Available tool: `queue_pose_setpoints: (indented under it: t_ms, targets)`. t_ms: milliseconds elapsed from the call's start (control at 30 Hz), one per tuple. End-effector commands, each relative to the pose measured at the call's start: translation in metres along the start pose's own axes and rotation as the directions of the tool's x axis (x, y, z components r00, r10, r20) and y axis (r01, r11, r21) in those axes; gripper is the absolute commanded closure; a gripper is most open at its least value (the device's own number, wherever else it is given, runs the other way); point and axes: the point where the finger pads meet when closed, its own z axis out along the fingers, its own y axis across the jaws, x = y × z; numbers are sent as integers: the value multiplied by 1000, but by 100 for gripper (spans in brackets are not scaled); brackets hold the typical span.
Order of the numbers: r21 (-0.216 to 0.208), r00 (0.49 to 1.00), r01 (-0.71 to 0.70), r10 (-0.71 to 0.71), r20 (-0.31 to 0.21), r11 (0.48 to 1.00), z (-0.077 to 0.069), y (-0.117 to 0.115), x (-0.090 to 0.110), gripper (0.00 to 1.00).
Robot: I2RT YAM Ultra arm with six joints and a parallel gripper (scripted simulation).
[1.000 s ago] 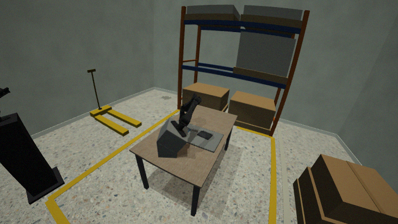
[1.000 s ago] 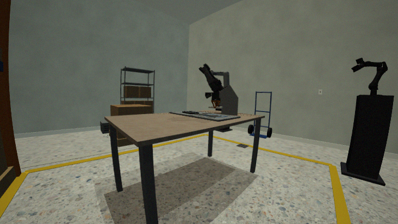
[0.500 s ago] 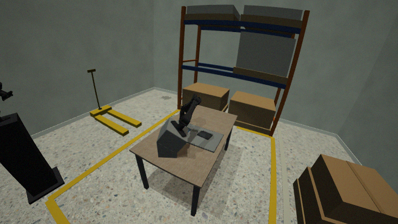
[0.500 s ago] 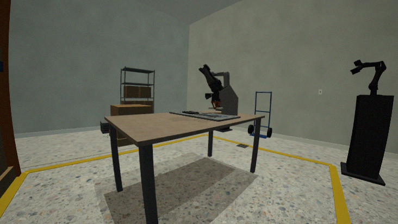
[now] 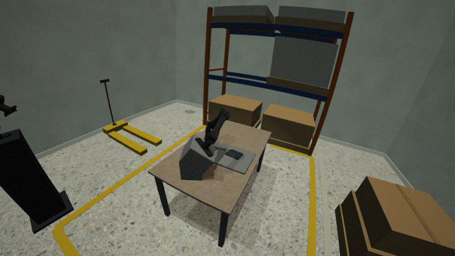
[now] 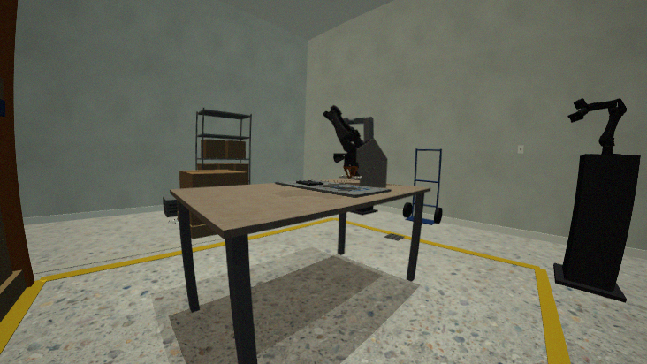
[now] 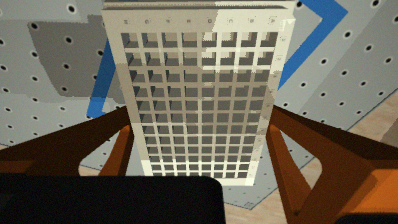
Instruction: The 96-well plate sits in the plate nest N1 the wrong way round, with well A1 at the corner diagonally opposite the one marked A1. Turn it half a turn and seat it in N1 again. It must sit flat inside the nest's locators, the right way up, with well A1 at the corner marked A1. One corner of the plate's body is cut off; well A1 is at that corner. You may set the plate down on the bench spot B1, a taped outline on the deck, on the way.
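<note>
Top view, arm: the arm (image 5: 214,128) leaned down from its dark pedestal (image 5: 194,160) over the grey deck (image 5: 246,160) on the tabletop (image 5: 219,194).
Top view, nest: a dark flat shape (image 5: 234,154) lay on the deck to the right of the arm; too small to tell more.
Top view, plate: could not be made out under the arm from here.
Top view, room: a rack (image 5: 334,79) with boxes stood behind the tabletop, a yellow pallet jack (image 5: 132,135) to the left, yellow floor tape (image 5: 312,191) around.
Exterior view, arm: folded over, wrist pointing down, the orange gripper (image 6: 350,171) just above the deck (image 6: 335,188).
Exterior view, plate: too small to pick out between the fingers.
Exterior view, room: a blue hand truck (image 6: 425,185) sat behind the tabletop (image 6: 253,208), a second arm on a black column (image 6: 597,225) at the right, a wire shelf (image 6: 198,135) at the back.
Wrist view, plate: the cream plate (image 7: 200,95) filled the middle, wells facing the camera, long axis running away from the gripper.
Wrist view, gripper: the gripper (image 7: 200,145) was pinching the plate, one orange finger (image 7: 120,150) on each long side, pressed against the near half.
Wrist view, height: the plate looked to be off the perforated deck (image 7: 50,90), its shadow cast to the left.
Wrist view, tape: blue tape (image 7: 102,82) showed on both sides beneath the plate, a corner of it at upper right.
Wrist view, cut corner: could not tell which corner was cut.
</note>
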Motion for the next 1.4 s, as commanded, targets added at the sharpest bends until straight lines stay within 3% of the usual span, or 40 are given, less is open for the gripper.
queue_pose_setpoints:
  t_ms: [0, 1367]
  targets:
    - [-18, 1000, 2, -2, 7, 1000, -4, 6, -1, 100]
    - [-17, 1000, 3, -2, 8, 1000, 20, 6, -1, 100]
